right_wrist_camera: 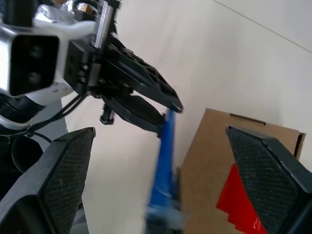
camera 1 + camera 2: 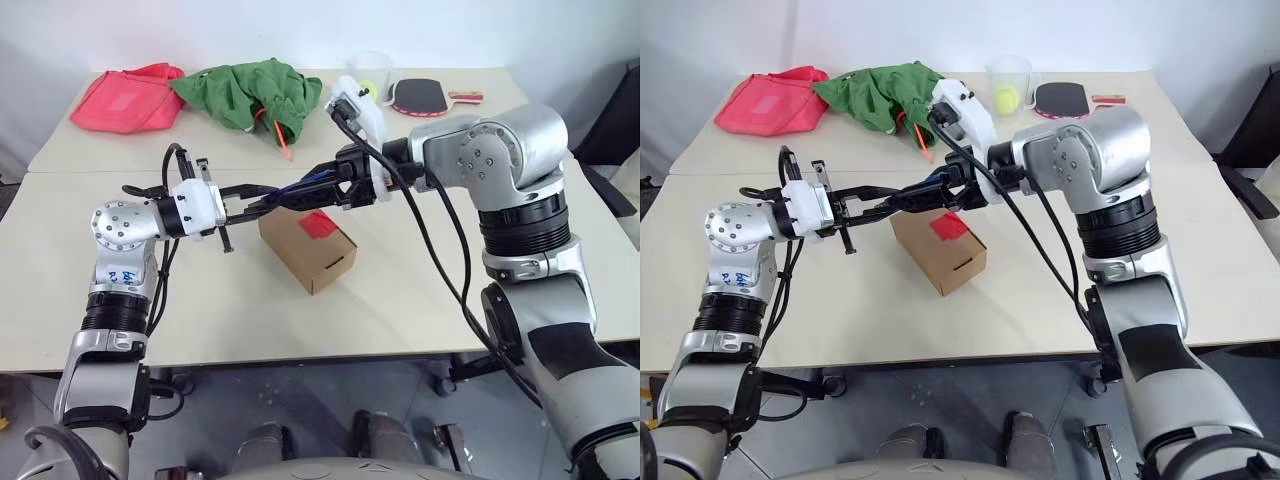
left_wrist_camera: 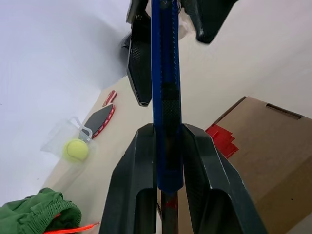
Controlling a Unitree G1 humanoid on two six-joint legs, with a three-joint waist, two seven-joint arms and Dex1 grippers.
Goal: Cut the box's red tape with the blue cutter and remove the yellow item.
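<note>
So the left end effector (image 2: 902, 198) is clamped on the blue cutter (image 3: 165, 97), holding it roughly level in the air just above the box (image 2: 306, 248). The cutter sticks out past its fingers toward the right end effector (image 2: 312, 186), which comes in from the other side with its two fingers spread wide on either side of the cutter's far end, not touching it as far as I can see in the right wrist view.

The box sits closed around the middle of the tabletop (image 2: 420, 310), and the red tape (image 2: 320, 224) is a small patch on its top face. The yellow item is the ball in the clear cup.

Along the far edge of the tabletop: a pink-red bag (image 2: 127, 98) at the far left corner, a green cloth (image 2: 248, 92) beside it with a thin orange stick (image 2: 278, 136) poking out, then a clear cup (image 2: 1009, 80) holding a yellow-green ball (image 2: 1007, 97), and a paddle (image 2: 428, 96) toward the far right.
</note>
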